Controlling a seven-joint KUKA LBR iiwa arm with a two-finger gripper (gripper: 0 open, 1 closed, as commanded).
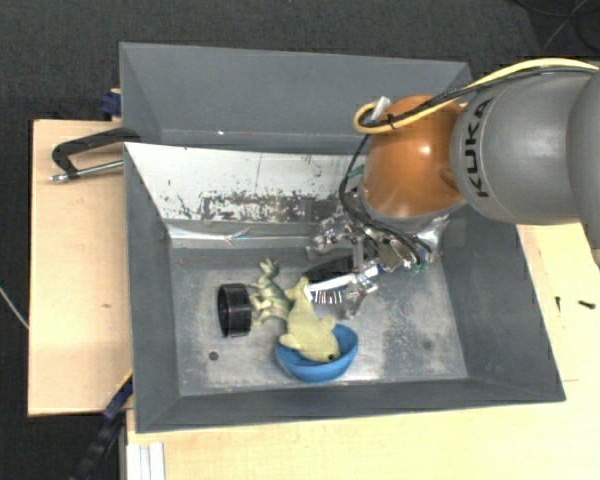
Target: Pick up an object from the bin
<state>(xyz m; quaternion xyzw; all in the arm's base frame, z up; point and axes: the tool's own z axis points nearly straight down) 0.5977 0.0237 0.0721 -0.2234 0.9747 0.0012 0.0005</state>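
My gripper [338, 286] hangs low over the middle of the bin floor, its metal fingers just right of a pale yellow-green toy lizard [298, 316]. The lizard lies stretched across the floor, its head end resting in a small blue bowl [318, 360] at the front. A black cylinder [233, 309], like a cap or lens, lies to the lizard's left. The fingertips sit close to the lizard's tail end; whether they touch it is unclear.
The arm with its orange cover reaches in from the right, above the bin's back right part. The bin's sloped walls rise on all sides, and the floor to the right of the bowl is bare metal.
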